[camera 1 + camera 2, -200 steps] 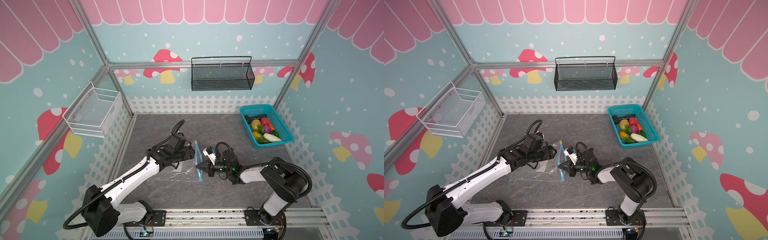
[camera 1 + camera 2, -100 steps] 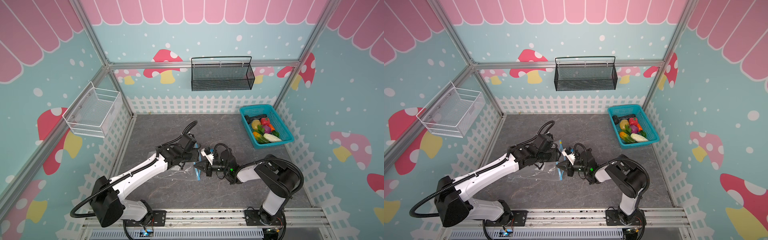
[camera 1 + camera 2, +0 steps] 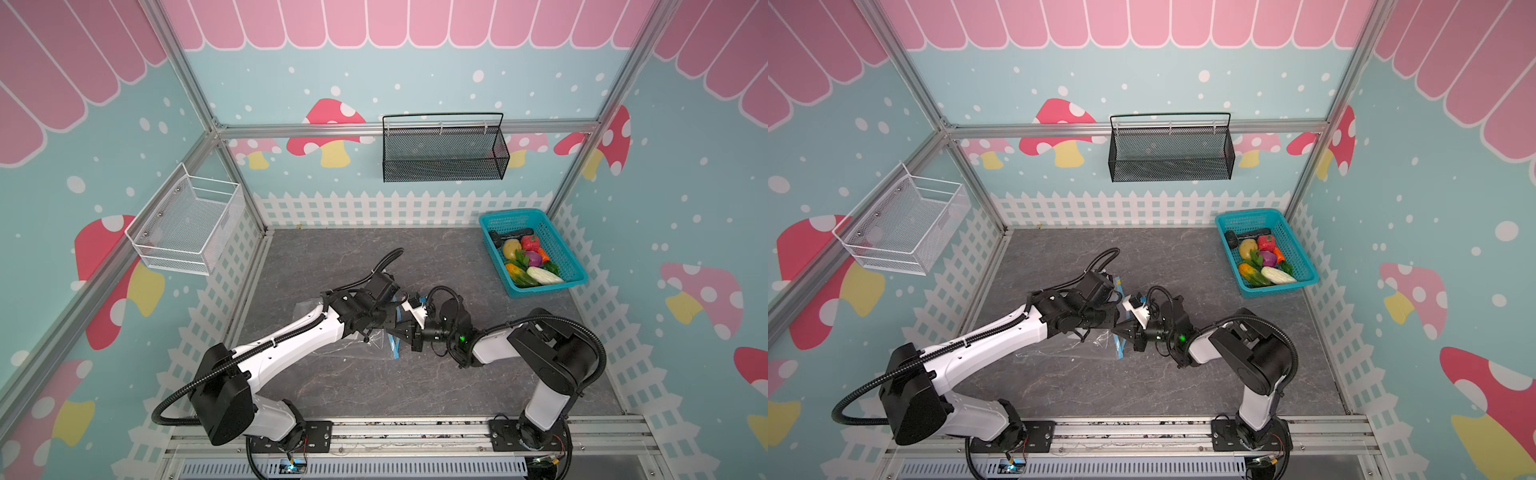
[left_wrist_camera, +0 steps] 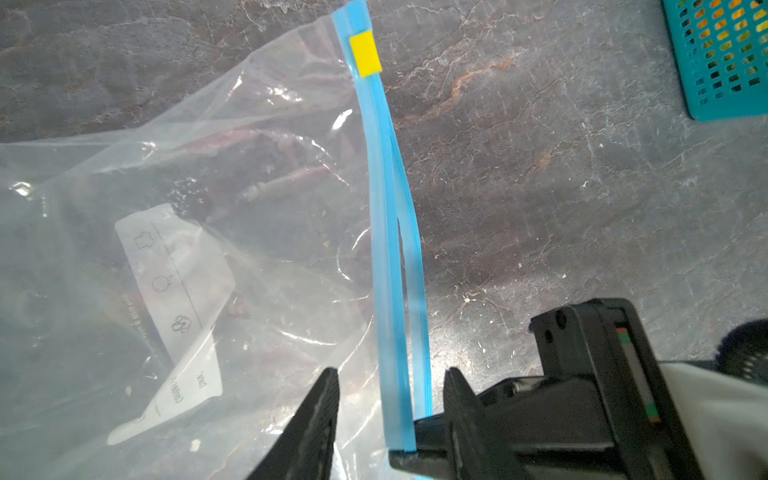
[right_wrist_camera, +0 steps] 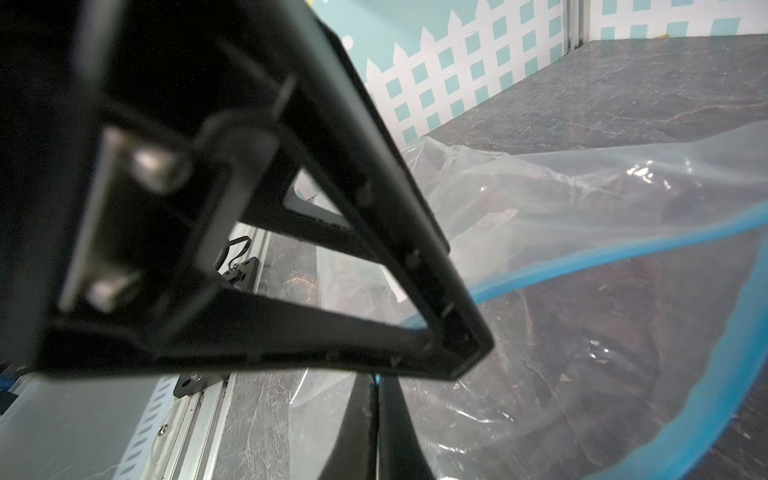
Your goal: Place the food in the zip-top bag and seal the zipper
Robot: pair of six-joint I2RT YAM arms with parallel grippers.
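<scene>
The zip-top bag (image 3: 353, 345) (image 3: 1067, 347) (image 4: 174, 199) lies crumpled on the grey floor, white label up. Its zipper (image 4: 386, 216) (image 3: 394, 348) (image 3: 1119, 345) parts into two blue strips along its middle, and the yellow slider (image 4: 365, 55) sits at its far end. My left gripper (image 4: 390, 374) (image 3: 384, 327) (image 3: 1102, 321) is open, one finger on each side of the zipper, touching neither strip. My right gripper (image 5: 377, 386) (image 3: 400, 332) (image 3: 1121, 331) is shut on one strip of the zipper near its middle. The food (image 3: 527, 261) (image 3: 1264, 259) lies in the turquoise basket.
The turquoise basket (image 3: 571, 266) (image 3: 1304, 266) (image 4: 723, 62) stands at the back right by the fence wall. A black mesh basket (image 3: 442, 153) hangs on the back wall, a white wire basket (image 3: 187, 224) on the left wall. Both arms meet mid-floor.
My left gripper has moved slightly right, at the zipper beside the right gripper, and its jaws have narrowed. The right gripper has kept its hold on the zipper near its middle.
</scene>
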